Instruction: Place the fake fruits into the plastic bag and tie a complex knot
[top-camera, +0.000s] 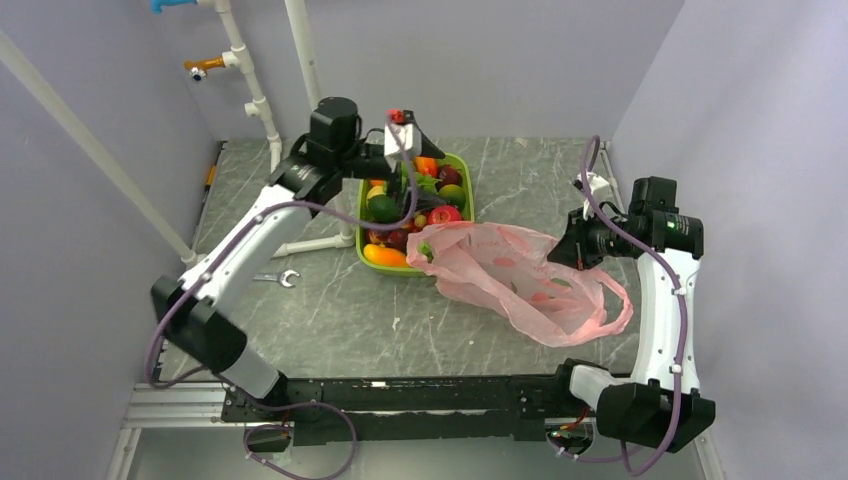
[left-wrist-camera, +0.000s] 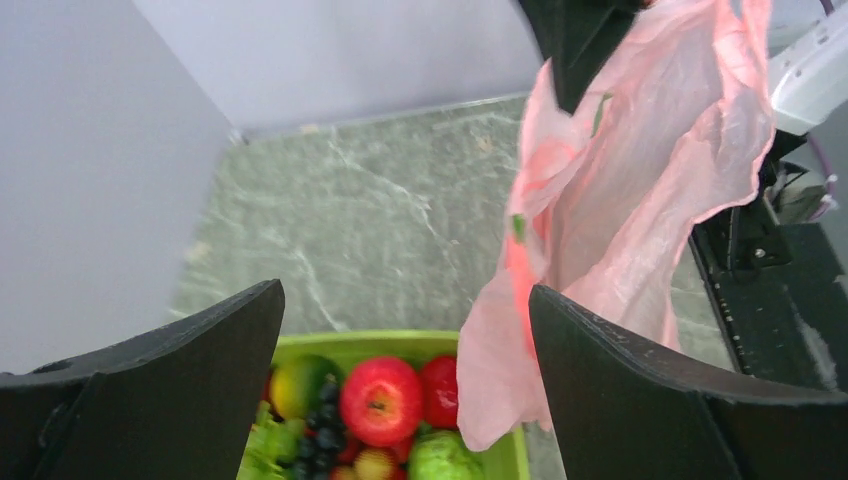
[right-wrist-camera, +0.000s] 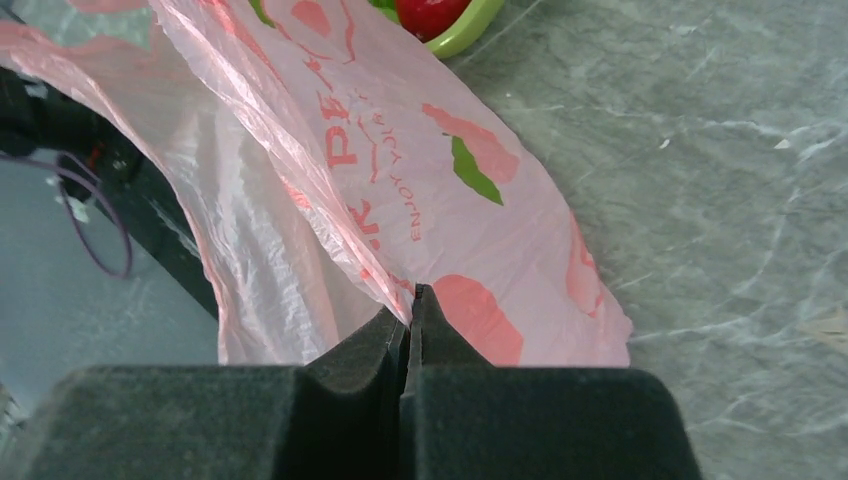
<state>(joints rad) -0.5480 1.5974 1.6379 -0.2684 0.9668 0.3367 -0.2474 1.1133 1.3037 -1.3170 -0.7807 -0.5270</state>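
The fake fruits fill a lime-green tray at the back middle of the table. My left gripper hovers over the tray, open and empty. The left wrist view shows its open gripper above a red apple, dark grapes and green fruits. The pink plastic bag lies to the right of the tray, with one corner draped over the tray's rim. My right gripper is shut on the bag's upper edge and holds it raised. The right wrist view shows the gripper pinching a fold of the bag. No knot shows.
A small wrench lies on the table left of the tray. White pipes stand at the back left. Lilac walls close in both sides. A black rail runs along the near edge. The bag's loose handle loop lies toward the right arm.
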